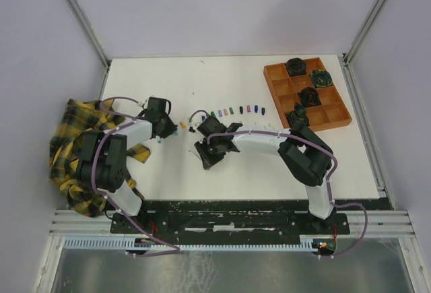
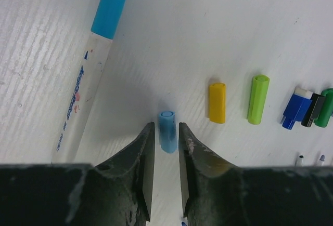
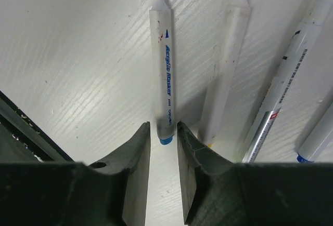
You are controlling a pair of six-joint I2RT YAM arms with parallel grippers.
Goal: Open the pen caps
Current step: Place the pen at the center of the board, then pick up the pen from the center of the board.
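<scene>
Desk: white, faintly ribbed desk [image 1: 202, 81] filling the middle of the top view.
Room: plain pale grey walls [image 1: 215, 10] behind and at both sides.
Edges: an orange tray [image 1: 335, 114] at upper right and a yellow plaid cloth [image 1: 67, 135] at the left.
Pen caps: a row of pen caps [image 1: 236, 110] at the centre of the desk.
Left claw: the left claw [image 2: 166, 129] has its jaws slightly parted and clenches nothing. A light blue cap [image 2: 167, 135] lies on the desk between its tips. A yellow cap [image 2: 217, 103] and a green cap [image 2: 258, 99] lie to the right.
Right claw: the right claw [image 3: 163, 128] is narrowly parted. The end of a white pen barrel [image 3: 162, 65] lies between its tips, and I cannot tell whether they touch.
</scene>
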